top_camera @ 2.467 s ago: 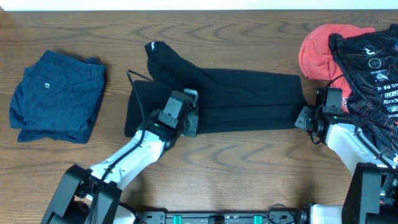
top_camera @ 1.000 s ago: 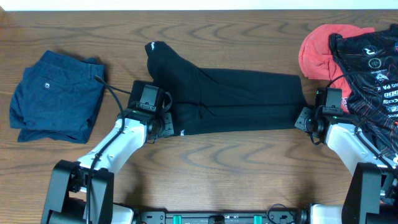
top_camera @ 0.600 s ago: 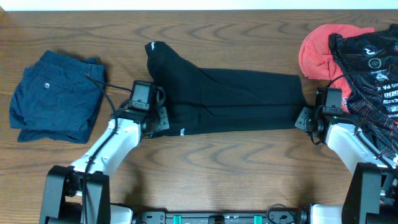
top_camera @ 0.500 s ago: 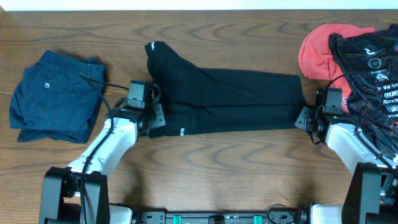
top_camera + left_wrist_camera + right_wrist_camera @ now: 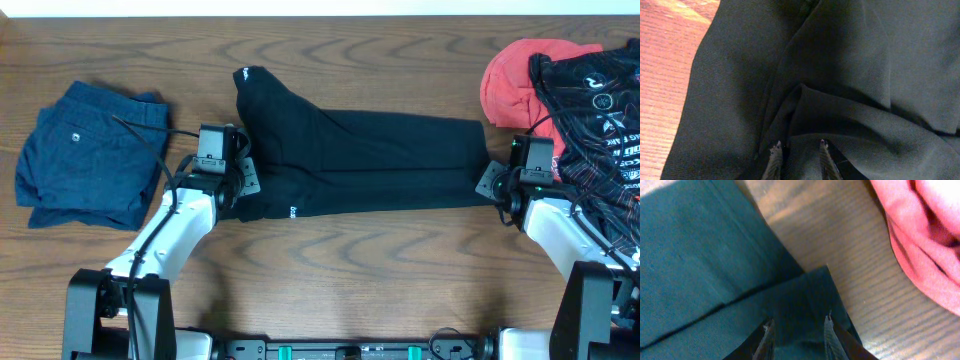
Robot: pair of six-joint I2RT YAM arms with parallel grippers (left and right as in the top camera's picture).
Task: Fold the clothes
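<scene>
The black trousers point(image 5: 380, 160) lie flat across the table's middle, waist end to the left and leg ends to the right. A small white logo point(image 5: 292, 211) shows near the front edge. My left gripper point(image 5: 240, 190) sits over the waist end. In the left wrist view it point(image 5: 799, 147) is open, fingers slightly apart over rumpled trouser fabric point(image 5: 840, 65). My right gripper point(image 5: 486, 185) is at the leg ends. In the right wrist view it point(image 5: 799, 322) is partly open over the cuff corner of the trousers point(image 5: 700, 265).
Folded navy shorts point(image 5: 90, 155) lie at the far left. At the back right sits a red garment point(image 5: 515, 80) point(image 5: 925, 245) with a black printed jersey point(image 5: 595, 110) on it, close to my right arm. Bare wooden table point(image 5: 380, 260) runs along the front.
My left gripper has slid left over the trousers, from near the middle to the waist end, and its fingers have parted a little. The right arm has stayed put.
</scene>
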